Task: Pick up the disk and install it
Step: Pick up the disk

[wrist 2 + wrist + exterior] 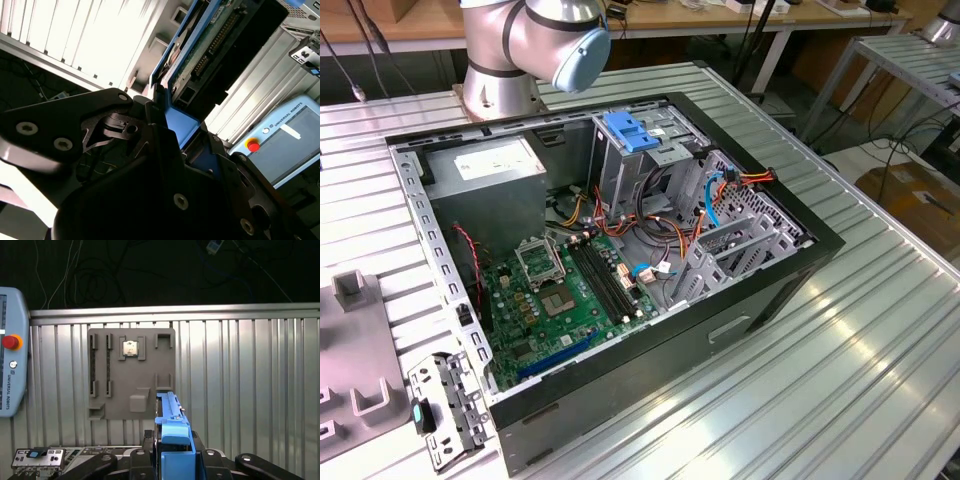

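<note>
In both wrist views the disk (173, 426) stands edge-on between the black fingers (125, 462) of my gripper (172, 452), which is shut on it. Its blue carrier rail faces the first wrist camera. The second wrist view shows the disk (212, 47) from its underside, with a green circuit board, a connector row and blue rails, and my gripper (167, 117) clamped at its near end. The disk hangs above the ribbed metal table, over a grey fixture plate (131, 372). The exterior view shows the arm's base and a joint (535, 40) behind the open computer case (750, 300).
Inside the case are a metal drive cage with a blue latch (635, 135), a grey power-supply box (485, 175), a green motherboard (565, 290) and loose cables. The fixture plate carries a processor chip (130, 348). A teach pendant (10, 375) and a small metal bracket (445, 405) lie on the table.
</note>
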### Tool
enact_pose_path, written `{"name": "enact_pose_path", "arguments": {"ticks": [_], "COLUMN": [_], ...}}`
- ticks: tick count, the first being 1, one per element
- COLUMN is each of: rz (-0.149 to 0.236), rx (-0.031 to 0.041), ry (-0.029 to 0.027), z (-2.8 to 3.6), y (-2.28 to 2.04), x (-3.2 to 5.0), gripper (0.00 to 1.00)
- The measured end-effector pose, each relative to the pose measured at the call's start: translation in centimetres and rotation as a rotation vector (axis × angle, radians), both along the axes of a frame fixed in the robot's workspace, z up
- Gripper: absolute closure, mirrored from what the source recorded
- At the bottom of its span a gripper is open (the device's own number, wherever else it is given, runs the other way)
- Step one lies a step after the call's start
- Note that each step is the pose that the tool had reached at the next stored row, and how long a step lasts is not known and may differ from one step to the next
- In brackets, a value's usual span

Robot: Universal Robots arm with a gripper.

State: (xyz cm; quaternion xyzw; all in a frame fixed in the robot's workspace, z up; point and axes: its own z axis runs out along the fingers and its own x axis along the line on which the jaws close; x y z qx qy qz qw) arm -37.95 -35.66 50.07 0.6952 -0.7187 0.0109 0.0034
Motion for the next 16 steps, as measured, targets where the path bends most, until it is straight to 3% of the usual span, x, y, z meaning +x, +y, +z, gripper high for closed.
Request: {"name": "enact_pose_path", "arguments": {"ticks": [5,12,16], "rz": [0.0,0.0,0.0], "rx": [-0.0001,0.0,0.0], "ry": [0.0002,0.0,0.0001], "z": [0.39,0.39,0.39], "y": [0.0,0.0,-0.21], "x": [0.01,0.0,0.0], "gripper": [0.63,0.63,0.63]}}
